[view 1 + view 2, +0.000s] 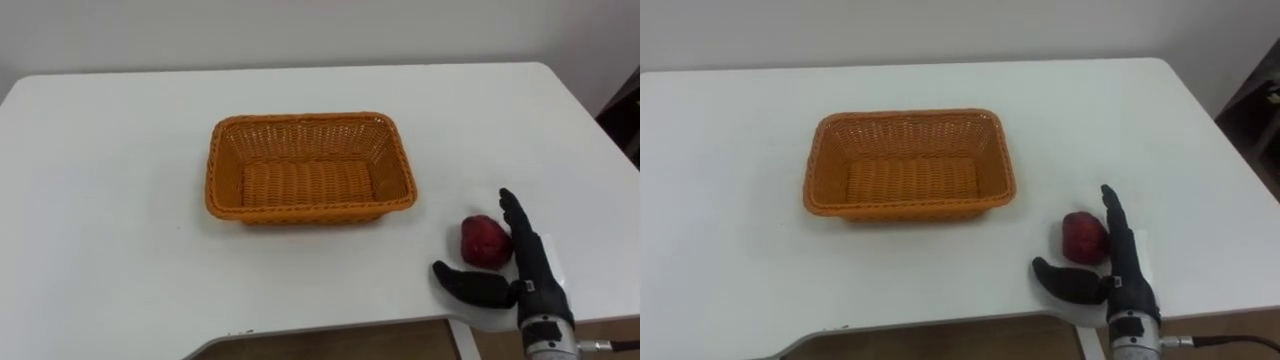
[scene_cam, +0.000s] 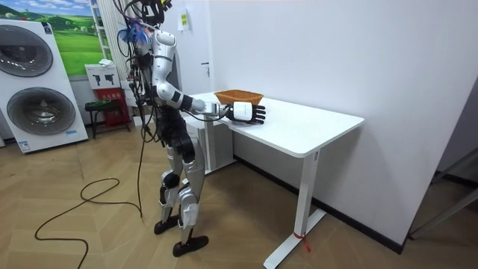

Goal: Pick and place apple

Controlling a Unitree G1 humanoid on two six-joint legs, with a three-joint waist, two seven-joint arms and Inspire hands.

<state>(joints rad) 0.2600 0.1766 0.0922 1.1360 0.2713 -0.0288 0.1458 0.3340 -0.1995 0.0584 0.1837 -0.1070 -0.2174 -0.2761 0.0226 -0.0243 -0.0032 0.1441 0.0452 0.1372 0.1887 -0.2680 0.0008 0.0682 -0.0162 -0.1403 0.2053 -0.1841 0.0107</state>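
the dark red apple point(image 1: 485, 241) is lying on the white table point(image 1: 110, 200) near its front right corner, well apart from the orange woven rectangular basket point(image 1: 228, 165) sitting at the table's middle. the robot's black right hand point(image 1: 528, 272) is lying open at the front edge, fingers straight just beside the apple's right side and thumb spread across in front of it, not closing on it.

right hand point(image 1: 533, 272) held edge-up, fingers straight forward, thumb spread leftward.

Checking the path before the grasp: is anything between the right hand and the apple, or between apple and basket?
Nothing visible. The open right hand is beside the apple, and only bare table separates apple from basket.
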